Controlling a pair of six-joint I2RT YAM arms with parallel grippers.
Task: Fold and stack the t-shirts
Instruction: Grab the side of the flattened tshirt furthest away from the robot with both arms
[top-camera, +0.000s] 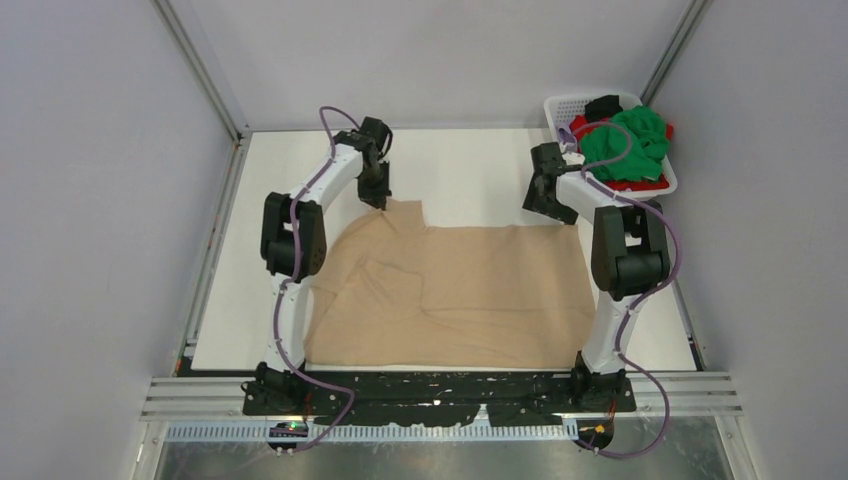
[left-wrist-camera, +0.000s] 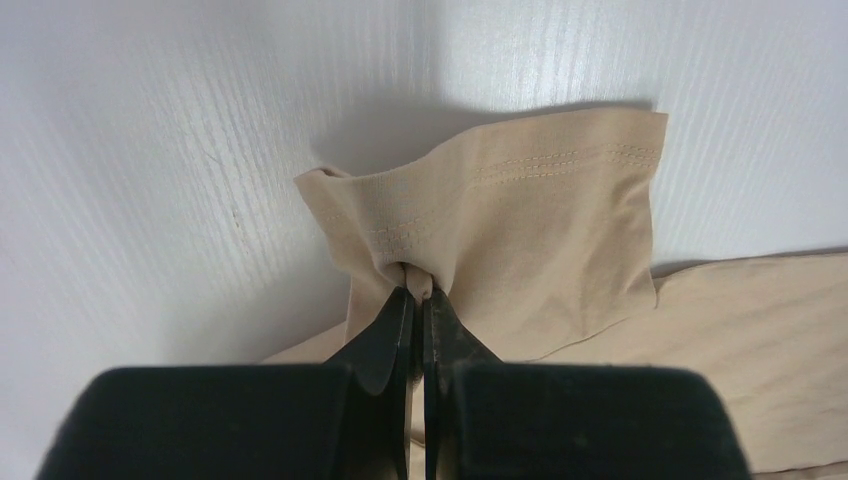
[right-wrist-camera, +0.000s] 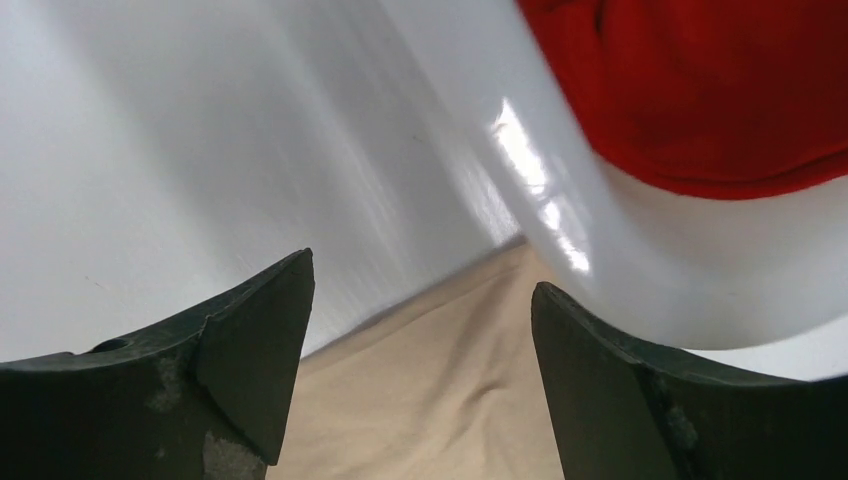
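1. Tan shirt (top-camera: 470, 290) is lying spread flat on the table (top-camera: 470, 170), between the two arms.
2. The left claw (left-wrist-camera: 418, 290) is pinching shut on a sleeve edge at the far left corner. The thin pinch could be slipping off if it pulls hard.
3. The right claw (right-wrist-camera: 420, 275) is hanging wide open, holding nothing, just beside the basket (top-camera: 565, 103). It could be bumping that.
4. The shirt's long side is running left to right. I think its sleeve end is pointing left.
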